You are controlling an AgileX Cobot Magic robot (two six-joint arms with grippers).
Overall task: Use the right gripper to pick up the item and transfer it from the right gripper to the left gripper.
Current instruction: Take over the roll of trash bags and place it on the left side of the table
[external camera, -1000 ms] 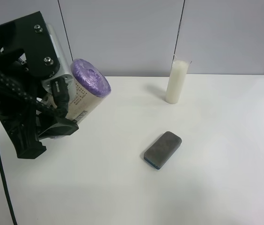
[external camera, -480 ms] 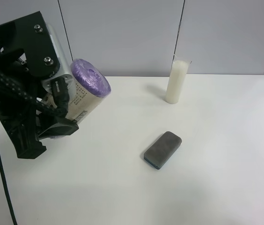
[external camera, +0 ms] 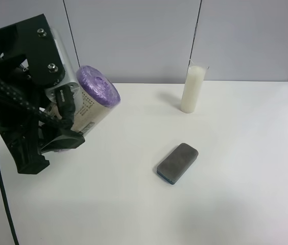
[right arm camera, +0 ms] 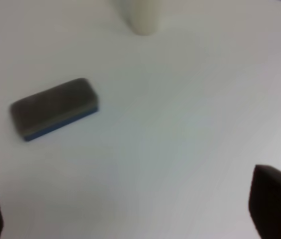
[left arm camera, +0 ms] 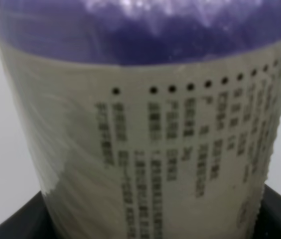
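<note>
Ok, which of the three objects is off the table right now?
The purple-ended roll, gripped in the left gripper above the table. The white candle stands upright on the table and the dark-grey block lies flat on it.

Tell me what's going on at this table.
The left gripper, black with flat plates, is shut on the short purple-ended roll with a cream label, holding it tilted above the white table. The right gripper is open and empty, facing the flat dark-grey block and tall white candle. The handover looks done.

shift | left hand (external camera: 66,122) with item (external camera: 97,92) | none
</note>
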